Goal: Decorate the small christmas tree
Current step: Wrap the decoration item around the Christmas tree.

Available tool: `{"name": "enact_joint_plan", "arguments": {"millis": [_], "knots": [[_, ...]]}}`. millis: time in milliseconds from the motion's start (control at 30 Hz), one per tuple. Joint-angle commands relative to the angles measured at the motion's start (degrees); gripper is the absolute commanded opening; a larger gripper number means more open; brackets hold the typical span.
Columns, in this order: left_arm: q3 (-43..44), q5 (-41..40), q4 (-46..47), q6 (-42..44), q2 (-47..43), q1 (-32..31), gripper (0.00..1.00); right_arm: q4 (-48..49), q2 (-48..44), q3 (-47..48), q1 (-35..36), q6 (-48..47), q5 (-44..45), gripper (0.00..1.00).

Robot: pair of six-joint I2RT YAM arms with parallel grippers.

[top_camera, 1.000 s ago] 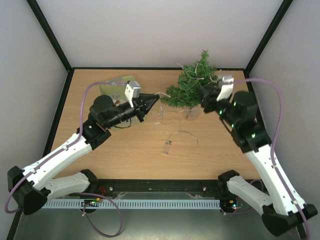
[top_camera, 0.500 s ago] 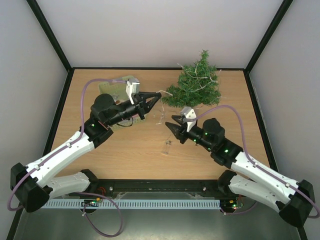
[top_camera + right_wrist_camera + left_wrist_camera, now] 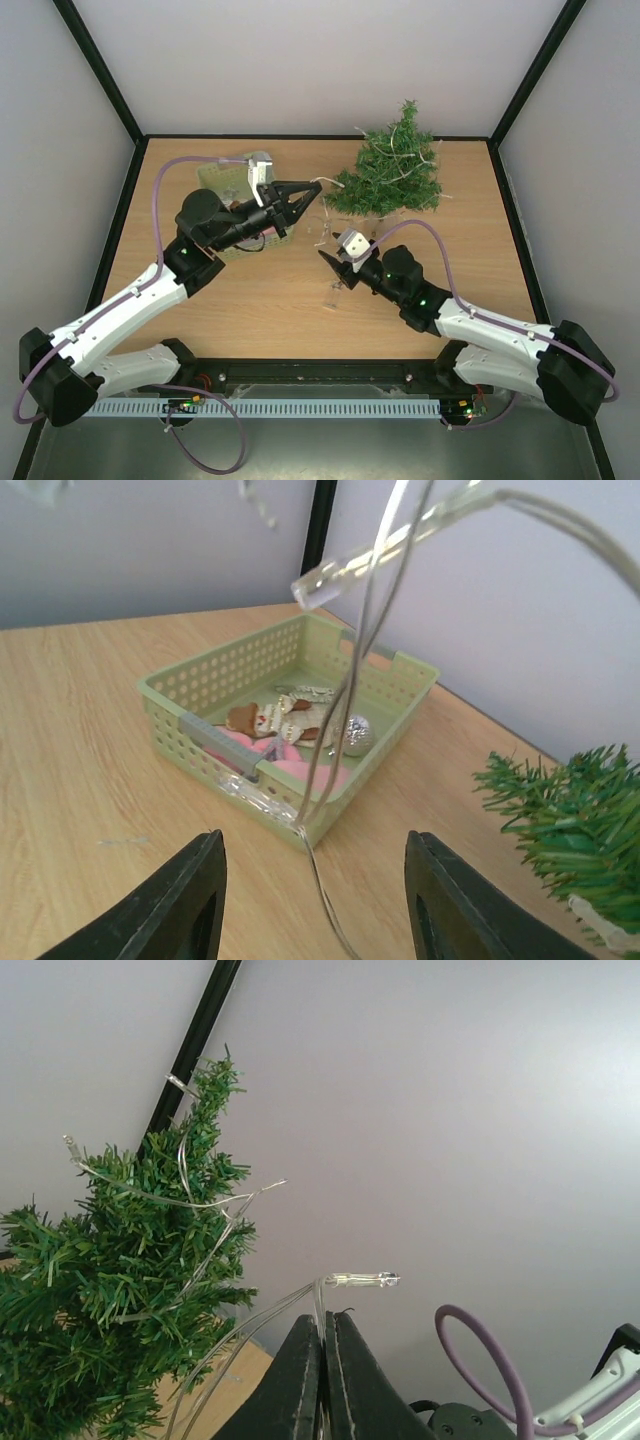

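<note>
Left claw [image 3: 315,187] from up top is pinched shut on a thin light string [image 3: 322,232]. We've got the small christmas tree [image 3: 388,178] just past its tip, at the far edge of the bench [image 3: 250,300]. The right claw [image 3: 325,258] sits lower down, jaws parted.

Left wrist cam: the left claw [image 3: 323,1318] is clamped on that clear string [image 3: 362,1279], with the tree [image 3: 120,1300] off to its left and the strand draped over the branches.

Right wrist cam: the right claw [image 3: 313,837] is spread wide and the string [image 3: 345,695] dangles in the gap. A green basket [image 3: 185,730] is straight ahead, and the tree [image 3: 575,815] is off to the right.
</note>
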Motion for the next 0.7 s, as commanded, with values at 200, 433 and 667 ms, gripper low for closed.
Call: {"name": "enact_joint_plan", "arguments": {"millis": [200, 433, 667], "knots": [[-1.0, 1.0, 3.3, -1.1, -1.6, 0.5, 0.02, 6.0, 4.6, 1.4, 0.6, -13.8, 3.6, 0.48], [-1.1, 0.9, 2.8, -1.1, -1.8, 0.5, 0.02, 5.4, 5.9, 2.1, 0.7, -14.7, 3.2, 0.44], [-1.4, 0.5, 2.7, -1.7, -2.1, 0.5, 0.02, 3.7, 5.1, 3.0, 0.7, -16.2, 3.0, 0.24]]}}
